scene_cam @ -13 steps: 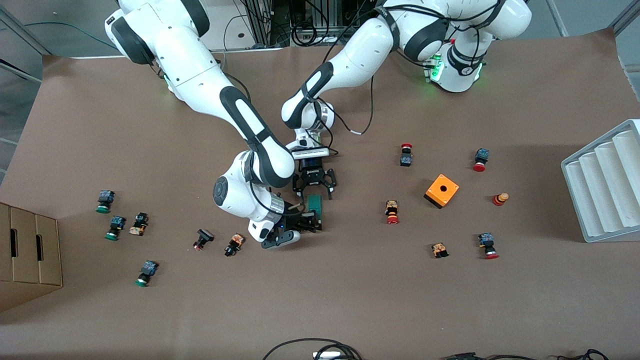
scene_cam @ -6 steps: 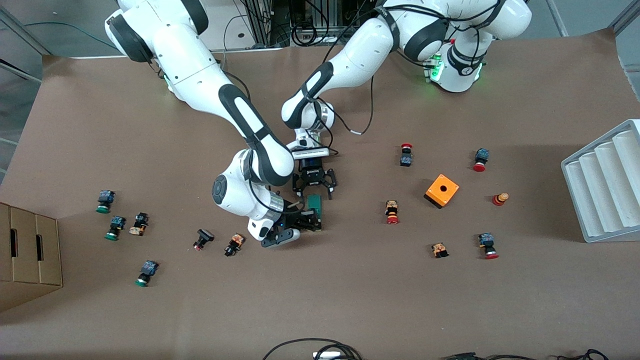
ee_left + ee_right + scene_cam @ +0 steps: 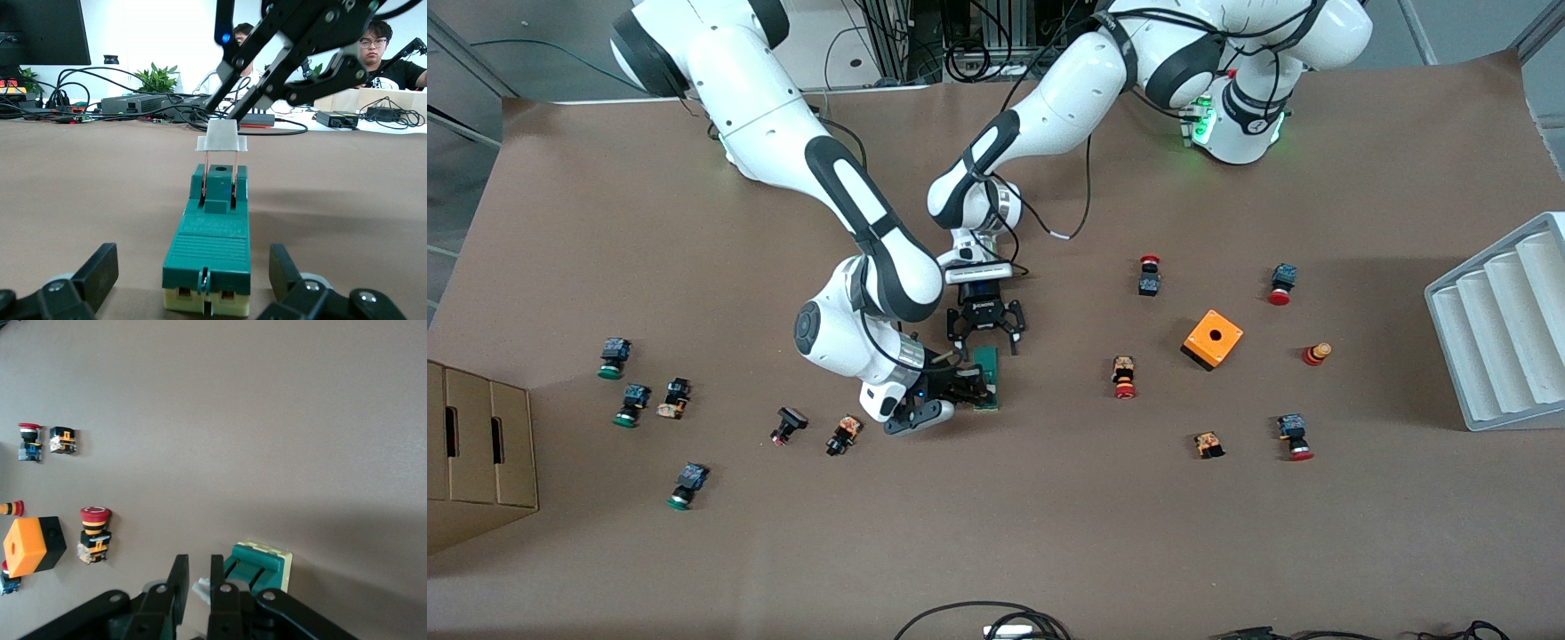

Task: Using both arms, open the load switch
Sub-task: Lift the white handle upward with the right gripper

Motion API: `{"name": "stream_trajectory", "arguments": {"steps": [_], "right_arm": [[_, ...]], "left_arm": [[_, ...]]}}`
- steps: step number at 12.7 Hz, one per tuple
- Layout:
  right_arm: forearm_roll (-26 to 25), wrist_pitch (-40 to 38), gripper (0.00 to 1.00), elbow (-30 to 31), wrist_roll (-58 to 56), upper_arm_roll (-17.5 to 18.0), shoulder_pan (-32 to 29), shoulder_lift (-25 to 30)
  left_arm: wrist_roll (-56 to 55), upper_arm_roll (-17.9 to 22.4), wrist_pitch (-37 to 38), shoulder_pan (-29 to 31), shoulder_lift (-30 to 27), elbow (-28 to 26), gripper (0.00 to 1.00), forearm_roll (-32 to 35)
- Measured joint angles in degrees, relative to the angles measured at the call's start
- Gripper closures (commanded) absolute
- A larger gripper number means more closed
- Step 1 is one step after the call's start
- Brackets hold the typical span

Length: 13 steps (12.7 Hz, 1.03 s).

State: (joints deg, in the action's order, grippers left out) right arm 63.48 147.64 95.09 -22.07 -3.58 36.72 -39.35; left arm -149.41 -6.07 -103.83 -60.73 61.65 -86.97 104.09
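While my left end effector (image 3: 193, 293) sits spread either side of the load switch (image 3: 986, 366), my right end effector (image 3: 198, 587) has shifted slightly, pinching its white lever (image 3: 222, 137). I judge the lever lifted, so opening is underway.

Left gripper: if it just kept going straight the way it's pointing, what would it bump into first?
Probably the load switch. The left gripper points along the table with its fingers open on either side of the green block's end, so going on, its palm would likely meet that end first.

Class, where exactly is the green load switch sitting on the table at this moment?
In the front view, the load switch lies on the table's middle, between the left claw and the right claw, which pinches its white lever.
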Motion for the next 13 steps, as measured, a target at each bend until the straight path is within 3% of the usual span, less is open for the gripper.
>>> {"name": "stream_trajectory", "arguments": {"steps": [13], "right_arm": [[0.00, -0.01, 0.78, 1.82, -0.65, -0.22, -0.01, 1.10]], "left_arm": [[0.00, 0.00, 0.01, 0.00, 0.00, 0.00, 0.00, 0.02]]}}
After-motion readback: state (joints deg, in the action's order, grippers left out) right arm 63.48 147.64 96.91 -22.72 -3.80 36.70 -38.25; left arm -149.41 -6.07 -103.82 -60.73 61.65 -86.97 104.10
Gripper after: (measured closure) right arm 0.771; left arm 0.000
